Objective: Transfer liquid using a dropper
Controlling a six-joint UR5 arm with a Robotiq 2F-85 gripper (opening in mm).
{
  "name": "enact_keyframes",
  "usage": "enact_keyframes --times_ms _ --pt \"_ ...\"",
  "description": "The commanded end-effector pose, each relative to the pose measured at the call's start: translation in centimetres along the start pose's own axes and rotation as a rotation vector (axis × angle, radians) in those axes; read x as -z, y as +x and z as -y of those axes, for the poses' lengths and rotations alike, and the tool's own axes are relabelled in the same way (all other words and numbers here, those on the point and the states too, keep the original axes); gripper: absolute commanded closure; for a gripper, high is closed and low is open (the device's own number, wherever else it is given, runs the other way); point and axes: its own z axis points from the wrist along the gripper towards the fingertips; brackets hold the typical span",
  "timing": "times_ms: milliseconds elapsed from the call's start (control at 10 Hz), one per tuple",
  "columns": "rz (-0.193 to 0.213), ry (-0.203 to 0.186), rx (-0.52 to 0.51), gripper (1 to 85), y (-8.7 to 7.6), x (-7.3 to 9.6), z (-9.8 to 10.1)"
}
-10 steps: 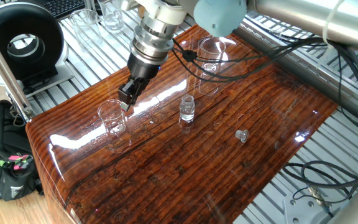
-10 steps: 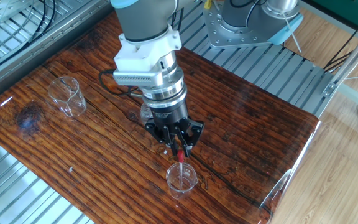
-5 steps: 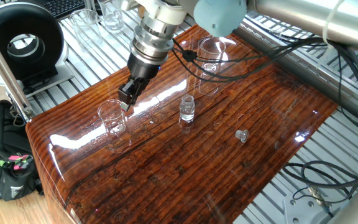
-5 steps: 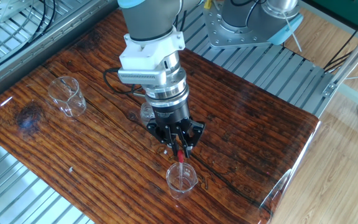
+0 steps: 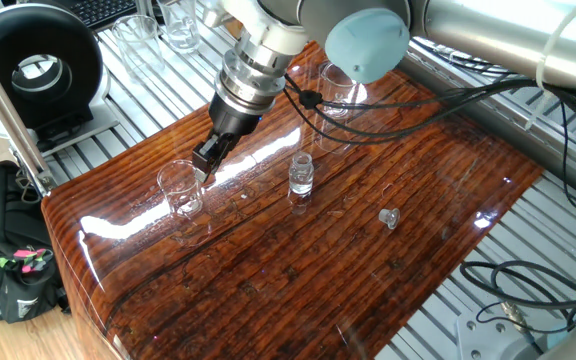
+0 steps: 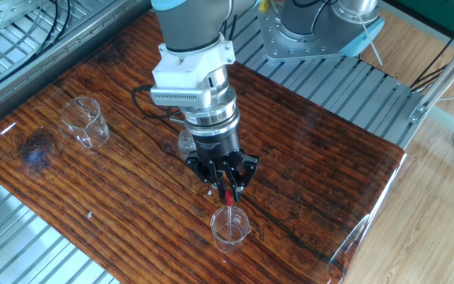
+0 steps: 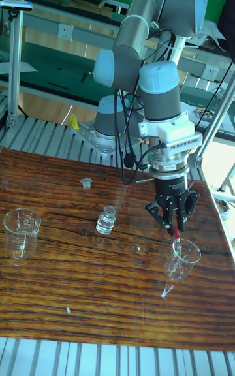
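One gripper (image 6: 228, 192) points down over a small beaker (image 6: 230, 226) near the edge of the wooden table (image 6: 314, 158), its fingers pressed together on the red bulb of the dropper (image 6: 231, 202). The dropper's thin tube hangs inside this beaker. A small open vial (image 7: 106, 219) stands apart, and its cap (image 7: 85, 184) lies farther away.

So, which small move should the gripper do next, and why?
Probably squeeze the bulb where it hangs: the gripper holds the dropper upright with its tube already down inside the small beaker. Whether liquid is in the tube cannot be told, so this is a guess.
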Motion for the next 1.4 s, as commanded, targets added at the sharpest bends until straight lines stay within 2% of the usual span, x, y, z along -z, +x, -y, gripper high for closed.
enact_keyframes --times_ms 0,700,1300 --pt "0.024 -0.015 -0.004 55.7 -0.61 0.25 -0.32" --pt "0.029 0.000 -0.006 59.7 -0.77 0.18 0.09" --pt "0.036 -0.004 -0.020 63.3 -1.07 0.05 -0.14"
